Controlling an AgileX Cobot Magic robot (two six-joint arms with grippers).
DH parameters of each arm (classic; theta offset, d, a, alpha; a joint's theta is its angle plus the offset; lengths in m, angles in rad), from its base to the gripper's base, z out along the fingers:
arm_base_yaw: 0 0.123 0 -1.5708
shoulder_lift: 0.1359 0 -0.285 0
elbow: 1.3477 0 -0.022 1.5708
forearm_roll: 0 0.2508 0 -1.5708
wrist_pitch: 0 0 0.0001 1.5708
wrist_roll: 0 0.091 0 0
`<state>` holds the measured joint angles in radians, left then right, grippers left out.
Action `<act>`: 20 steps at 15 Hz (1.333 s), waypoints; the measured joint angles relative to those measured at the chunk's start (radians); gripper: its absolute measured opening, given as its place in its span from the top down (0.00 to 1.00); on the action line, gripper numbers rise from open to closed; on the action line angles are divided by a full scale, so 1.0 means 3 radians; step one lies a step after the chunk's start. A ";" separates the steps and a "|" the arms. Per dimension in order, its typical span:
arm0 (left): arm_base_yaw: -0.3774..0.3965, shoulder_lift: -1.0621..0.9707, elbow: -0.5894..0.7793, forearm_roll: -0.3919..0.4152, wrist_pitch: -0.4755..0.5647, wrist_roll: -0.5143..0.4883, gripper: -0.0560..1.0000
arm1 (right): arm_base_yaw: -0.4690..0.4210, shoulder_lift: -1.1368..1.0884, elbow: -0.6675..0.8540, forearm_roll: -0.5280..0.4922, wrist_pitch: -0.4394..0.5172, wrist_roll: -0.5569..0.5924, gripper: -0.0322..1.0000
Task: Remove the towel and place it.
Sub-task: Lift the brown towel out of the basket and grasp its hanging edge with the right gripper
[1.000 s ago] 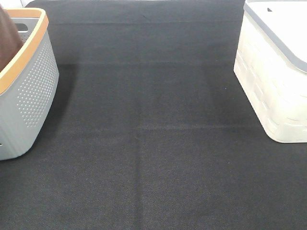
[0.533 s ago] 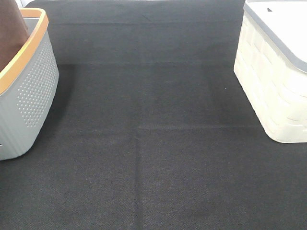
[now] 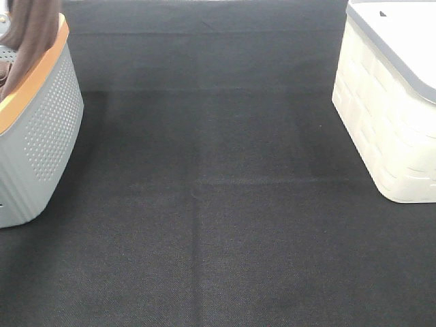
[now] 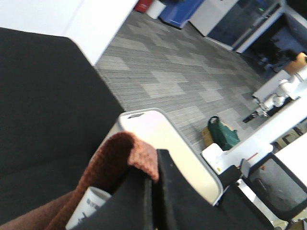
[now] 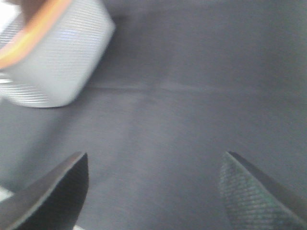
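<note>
Your left gripper (image 4: 154,173) has its jaws pressed tight together on a fold of the towel (image 3: 33,35), and in the left wrist view the reddish-brown cloth arches over one black fingertip, with a white printed tag (image 4: 89,207) hanging just below the fold. From the high camera you see the towel as a brown strip hanging from the top left corner of the picture, above the grey basket (image 3: 42,139). Its lower part drops behind the basket's orange rim (image 3: 34,85), so some of it is inside the basket. The gripper itself is out of that picture. Your right gripper (image 5: 153,160) is spread wide with nothing between its two dark fingers. It hangs over the bare black table cover (image 3: 218,204), and the right wrist view, which is blurred, shows the grey basket at a distance beyond it. The white basket (image 3: 388,129) with the grey-edged top stands at the far right of the table, well apart from the grey one, with open black cover between them. In the left wrist view that white basket shows past the gripped fold, and a grey tiled floor beyond the table edge.
</note>
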<state>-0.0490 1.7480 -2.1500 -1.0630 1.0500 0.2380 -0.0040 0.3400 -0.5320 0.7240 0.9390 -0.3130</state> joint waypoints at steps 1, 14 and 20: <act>-0.0170 0.0000 0.0000 0.0000 -0.0107 0.0030 0.95 | 0.0000 0.0153 -0.0087 0.0190 -0.0007 -0.0203 0.28; -0.1423 0.0093 -0.0003 0.0743 -0.0710 -0.0093 0.95 | 0.1257 0.2030 -0.1313 0.0127 -0.0657 -0.1963 0.37; -0.1630 0.0253 -0.0003 0.0787 -0.0740 -0.0170 0.95 | 0.2297 0.2773 -0.1380 -0.0263 -0.1650 -0.1563 0.38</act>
<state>-0.5380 1.8240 -2.1510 -0.8270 0.8280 0.1870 0.6850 1.1720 -0.9460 0.6450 0.4440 -0.7820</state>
